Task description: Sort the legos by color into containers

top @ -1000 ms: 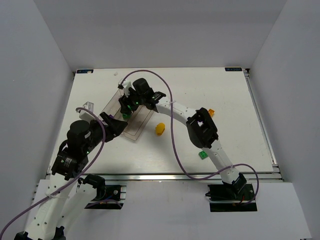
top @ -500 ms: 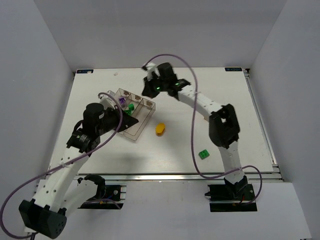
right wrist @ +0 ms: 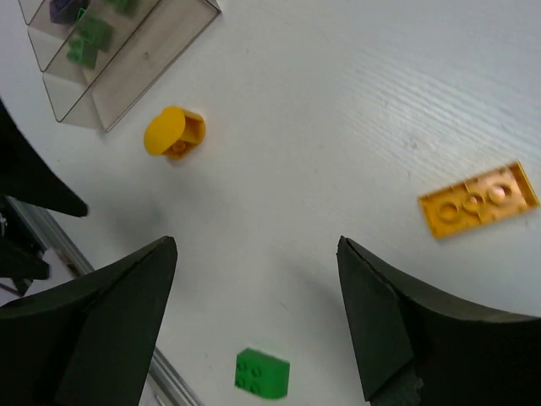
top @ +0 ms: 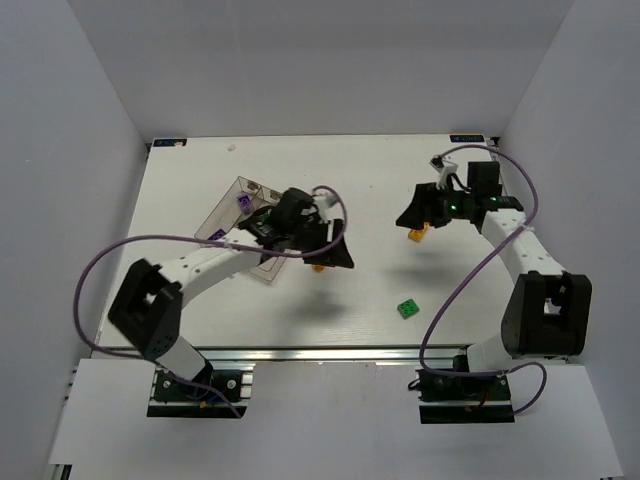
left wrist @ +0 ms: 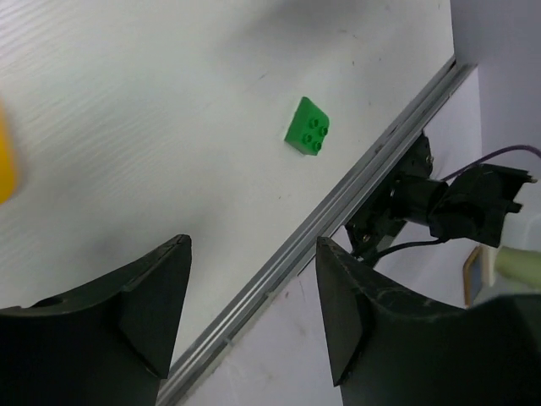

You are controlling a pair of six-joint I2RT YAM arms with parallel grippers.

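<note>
The smoky clear tray [top: 228, 212] lies left of centre; in the right wrist view [right wrist: 135, 59] it holds a purple brick [right wrist: 61, 8] and green bricks [right wrist: 89, 38]. My left gripper [top: 338, 258] is open and empty, just right of the tray, above the yellow oval brick [top: 318, 266], which the right wrist view shows lying on its side [right wrist: 173, 133]. My right gripper [top: 408, 215] is open and empty above a flat orange brick [top: 416, 235], seen also in its wrist view [right wrist: 478, 200]. A green brick [top: 407, 308] lies alone near the front edge [left wrist: 307, 127].
The table's metal front rail [left wrist: 338, 224] runs close to the green brick. White walls enclose the table on three sides. Purple cables loop over both arms.
My right gripper swung away from the tray to the right, over the flat orange brick. My left gripper moved from the tray's left side across to its right, over the yellow oval brick.
</note>
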